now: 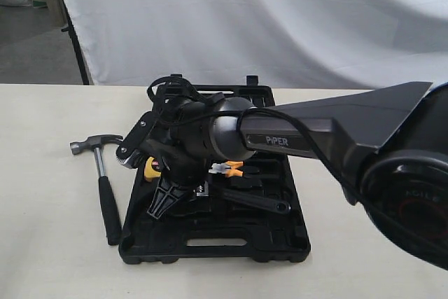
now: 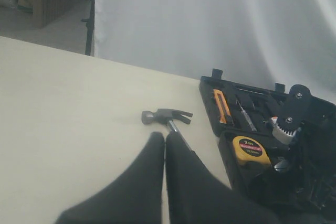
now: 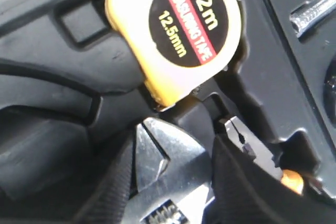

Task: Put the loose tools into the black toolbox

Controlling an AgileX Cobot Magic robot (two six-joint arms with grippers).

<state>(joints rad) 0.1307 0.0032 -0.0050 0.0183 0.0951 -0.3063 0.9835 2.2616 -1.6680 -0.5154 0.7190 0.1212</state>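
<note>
The black toolbox lies open on the table. My right gripper is down inside it, shut on the head of the silver adjustable wrench. The wrench's handle stretches to the right over the near half of the case. The claw hammer lies on the table just left of the toolbox, its steel head pointing away. My left gripper is held well above the table, shut and empty. I cannot make out the tape roll.
A yellow tape measure sits in its recess beside the wrench head, and orange-handled pliers lie in the case. The far half holds an orange knife. A white sheet hangs behind the table.
</note>
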